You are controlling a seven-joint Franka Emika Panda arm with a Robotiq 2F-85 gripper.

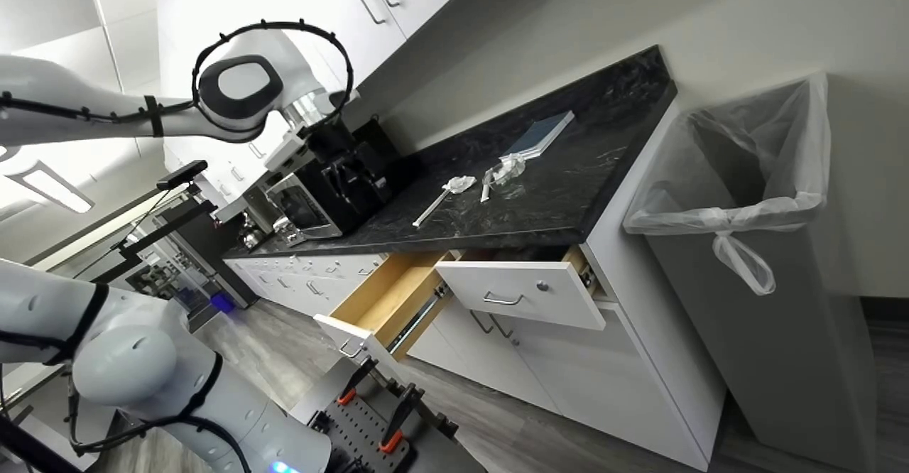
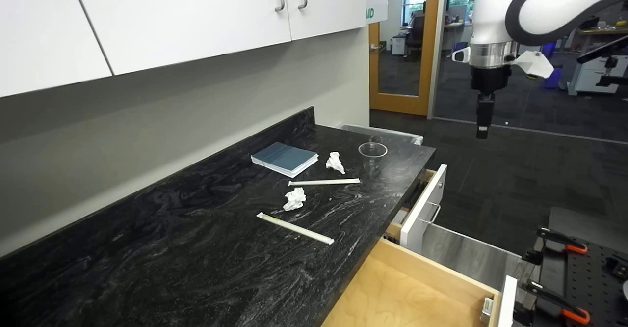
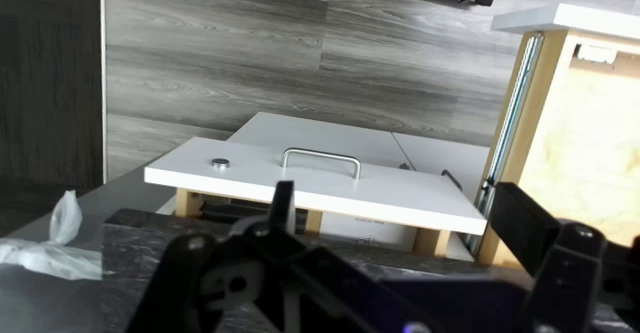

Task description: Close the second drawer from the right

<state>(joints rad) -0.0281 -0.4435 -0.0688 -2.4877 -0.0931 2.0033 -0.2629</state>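
The second drawer from the right is pulled far out, with a pale wooden box and a white front. It shows in both exterior views and at the right of the wrist view. Its box looks empty where visible. To its right, the wider white-fronted drawer with a slim handle is partly open; it also shows in an exterior view and the wrist view. My gripper hangs in the air above counter height, fingers apart, holding nothing and touching neither drawer.
The black counter carries a blue-covered book, a clear cup, crumpled white paper and wrapped straws. A grey bin stands past the counter's end. A black perforated board with clamps faces the drawers.
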